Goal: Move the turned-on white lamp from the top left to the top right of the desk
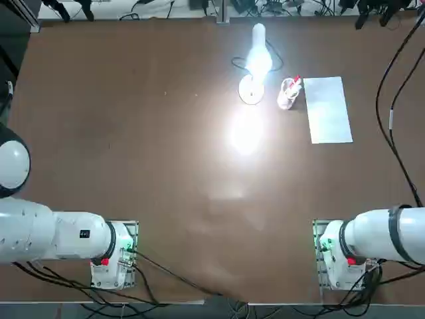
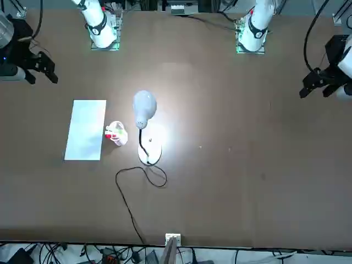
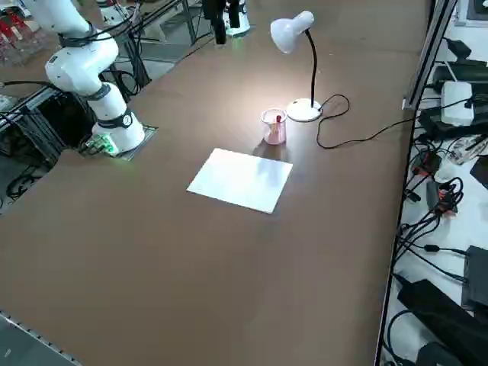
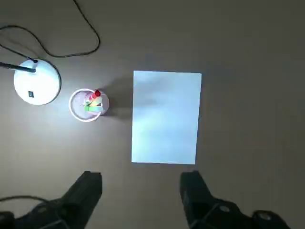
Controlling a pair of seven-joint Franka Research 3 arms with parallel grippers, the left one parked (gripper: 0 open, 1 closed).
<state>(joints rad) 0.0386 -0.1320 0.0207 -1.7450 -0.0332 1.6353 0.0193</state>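
Note:
The white lamp (image 1: 252,90) stands lit near the far edge of the brown desk (image 1: 133,133), a little right of centre, its glowing head (image 1: 259,58) casting a bright patch on the wood. Its round base (image 4: 37,82) and thin black cord (image 2: 132,181) show in the wrist and front views; the neck and head (image 3: 288,34) rise clear in the right side view. My right gripper (image 4: 141,183) hangs open high above the desk, over the near edge of the paper and off to one side of the lamp, touching nothing. It is also in the front view (image 2: 42,74).
A small clear cup of pens (image 1: 289,93) stands just right of the lamp base. Beside it lies a white sheet of paper (image 1: 328,109). The lamp cord trails over the far edge. Cables hang along the desk's right side.

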